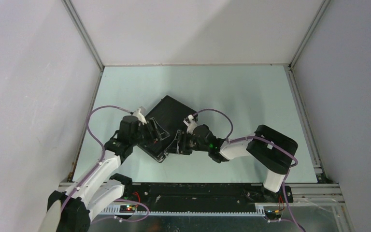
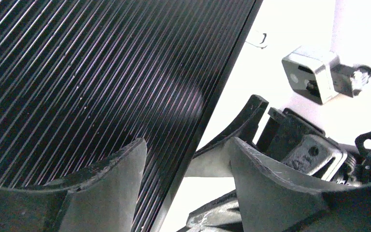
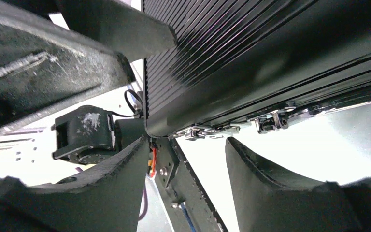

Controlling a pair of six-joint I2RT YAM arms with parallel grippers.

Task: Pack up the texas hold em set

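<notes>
Looking down on your table, you see the black briefcase lying closed and skewed near its middle, one corner pointing toward the arms. Your left gripper sits over the case by its near-right edge, released, with one finger over the ribbed lid and the other past the rim. Your right gripper, also spread and holding nothing, faces the near-right side just below the metal latches.

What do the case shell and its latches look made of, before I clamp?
Briefcase shell: black, finely ribbed, dull sheen; plastic or coated aluminium, cannot tell which. Latches: bright silver metal, probably plated steel; they glint against the black edge.
</notes>
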